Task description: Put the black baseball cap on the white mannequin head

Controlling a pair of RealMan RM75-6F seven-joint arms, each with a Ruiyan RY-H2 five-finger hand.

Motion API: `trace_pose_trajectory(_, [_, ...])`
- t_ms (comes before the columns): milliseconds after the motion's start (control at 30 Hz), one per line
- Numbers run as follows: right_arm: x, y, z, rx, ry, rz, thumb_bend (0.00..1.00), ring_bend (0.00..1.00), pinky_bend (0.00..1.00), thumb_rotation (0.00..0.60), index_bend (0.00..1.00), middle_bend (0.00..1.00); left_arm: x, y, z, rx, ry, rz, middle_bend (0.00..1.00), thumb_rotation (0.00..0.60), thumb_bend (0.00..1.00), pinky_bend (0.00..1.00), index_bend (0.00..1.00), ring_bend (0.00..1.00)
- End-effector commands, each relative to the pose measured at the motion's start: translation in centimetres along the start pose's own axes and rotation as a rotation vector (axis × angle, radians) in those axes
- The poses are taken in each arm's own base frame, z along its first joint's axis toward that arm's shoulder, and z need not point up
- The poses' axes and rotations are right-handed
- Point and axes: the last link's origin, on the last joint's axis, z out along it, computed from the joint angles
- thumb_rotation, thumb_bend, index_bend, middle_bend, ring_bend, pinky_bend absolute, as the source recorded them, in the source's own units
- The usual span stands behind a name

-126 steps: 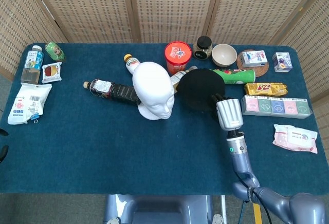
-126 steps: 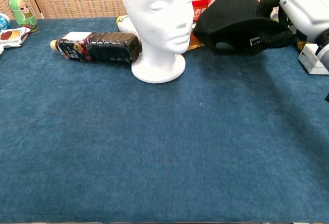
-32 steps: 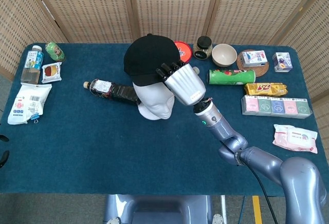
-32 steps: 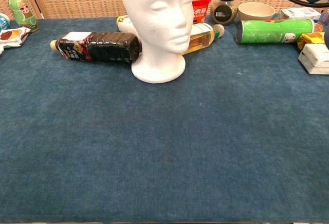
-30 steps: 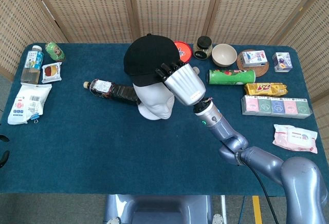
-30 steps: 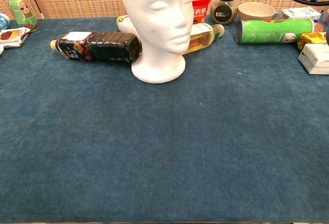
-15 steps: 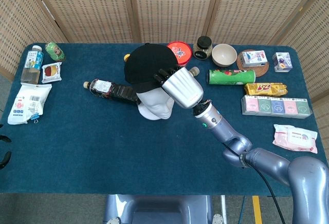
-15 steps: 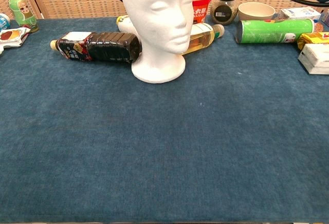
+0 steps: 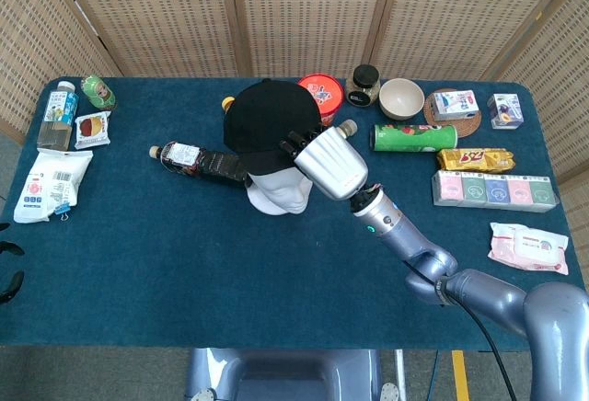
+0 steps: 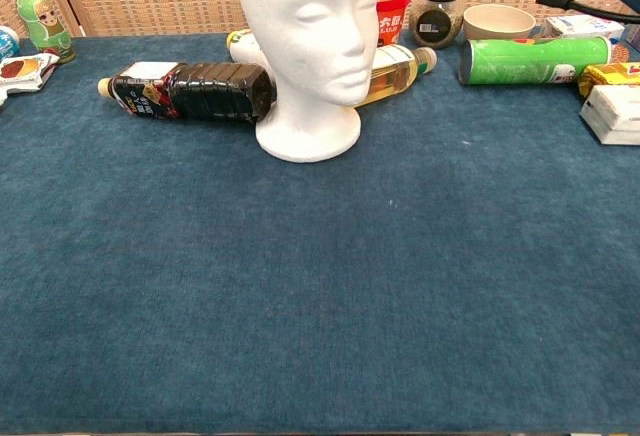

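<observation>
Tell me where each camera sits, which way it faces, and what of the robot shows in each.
Head view: high above the near table edge, looking down at the whole table; shows the right hand holding the black cap on the mannequin head.
Chest view: low at the near edge, looking across; only a sliver of arm at top right.
Both share the mannequin head and the dark bottle.

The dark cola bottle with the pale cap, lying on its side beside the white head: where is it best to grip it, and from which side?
Probably the middle of the dark plastic cola bottle, from above. It lies flat, its round body exposed, its base end against the white foam mannequin head.
</observation>
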Motion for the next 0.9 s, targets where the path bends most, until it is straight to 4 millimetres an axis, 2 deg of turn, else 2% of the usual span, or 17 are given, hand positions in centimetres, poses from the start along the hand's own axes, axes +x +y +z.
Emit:
trace_pose_trajectory(33, [0.0, 0.1, -0.2, -0.003, -0.002, -0.001, 0.69, 0.8, 0.81, 0.6, 0.83, 0.74, 0.0, 0.0, 0.0, 0.002, 0.001, 0.0, 0.16, 0.6, 0.37, 0.14, 0.39, 0.08])
trace_pose_trajectory(433, [0.6, 0.5, -0.3, -0.017, 0.017, 0.019, 0.69, 0.8, 0.81, 0.6, 0.83, 0.74, 0.1, 0.1, 0.1, -0.001, 0.003, 0.004, 0.16, 0.6, 0.37, 0.14, 0.39, 0.08])
trace_pose_trajectory(900, [1.0, -0.2, -1.2, 0.008, -0.003, 0.03, 0.69, 0.8, 0.81, 0.6, 0.83, 0.75, 0.0, 0.1, 0.0, -0.002, 0.002, 0.004, 0.16, 0.6, 0.37, 0.14, 0.39, 0.08])
